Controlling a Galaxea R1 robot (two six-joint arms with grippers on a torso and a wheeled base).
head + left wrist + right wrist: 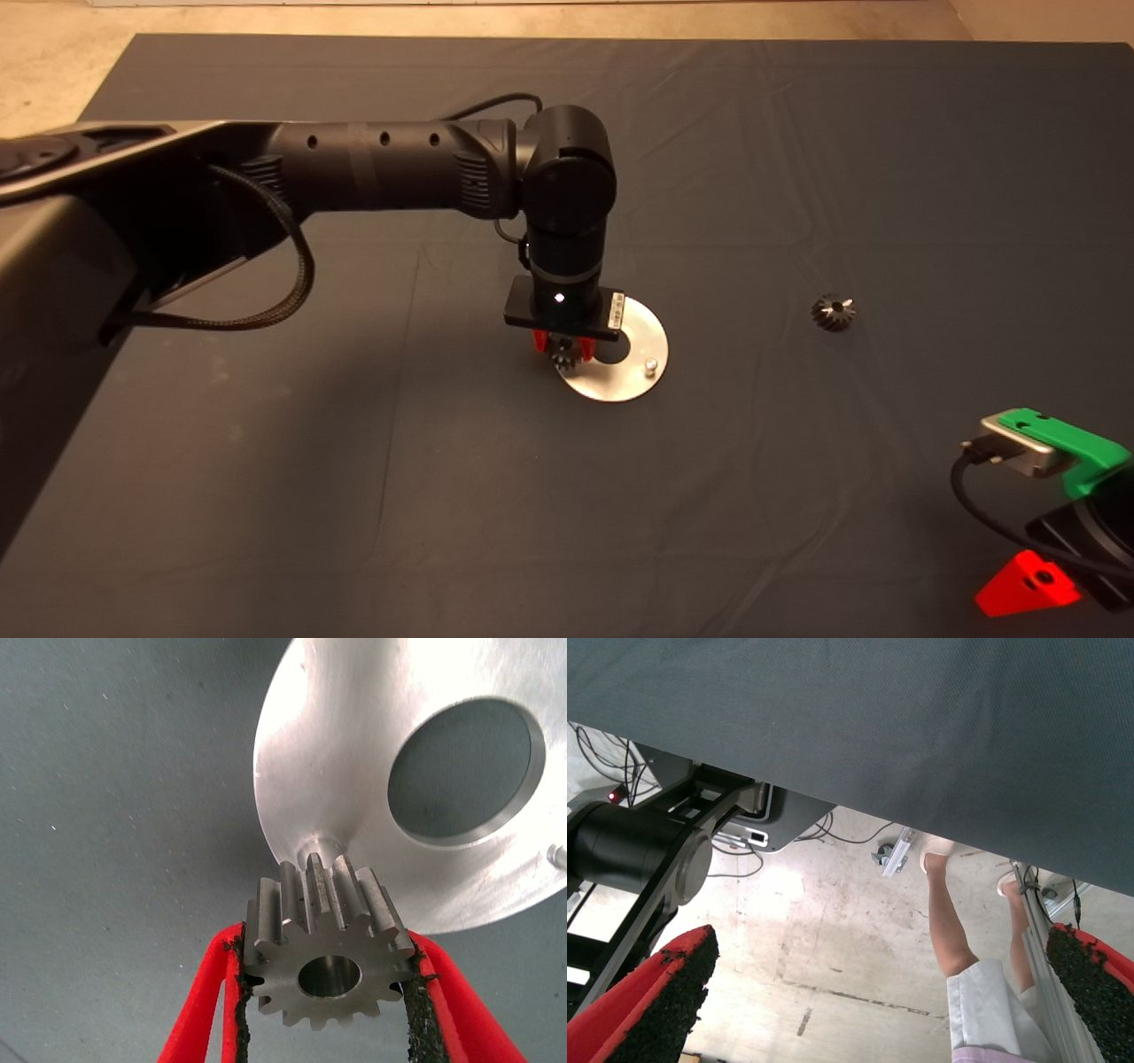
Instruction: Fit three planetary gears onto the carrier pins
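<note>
Your left arm's wrist covers much of the disc (640, 330) from above, so you can make out only one carrier pin (650, 364) in the clear, near the disc's edge on its right side. In the left wrist view a second pin (316, 847) shows just behind the gear, its top partly hidden by the teeth; the third cannot be seen.

Your left hand (562, 347) is clenched on a planetary gear (328, 943), a grey spur gear with short square teeth and a round centre hole, pinched between the two pads over the disc's left rim.

A second gear (834, 312) lies alone on the mat (354, 443), well to the right of the disc, with open cloth all round it.

Your right hand (1032, 580) waits at the lower right edge, fingers spread apart; its camera shows the floor and a person's legs (957, 939).
</note>
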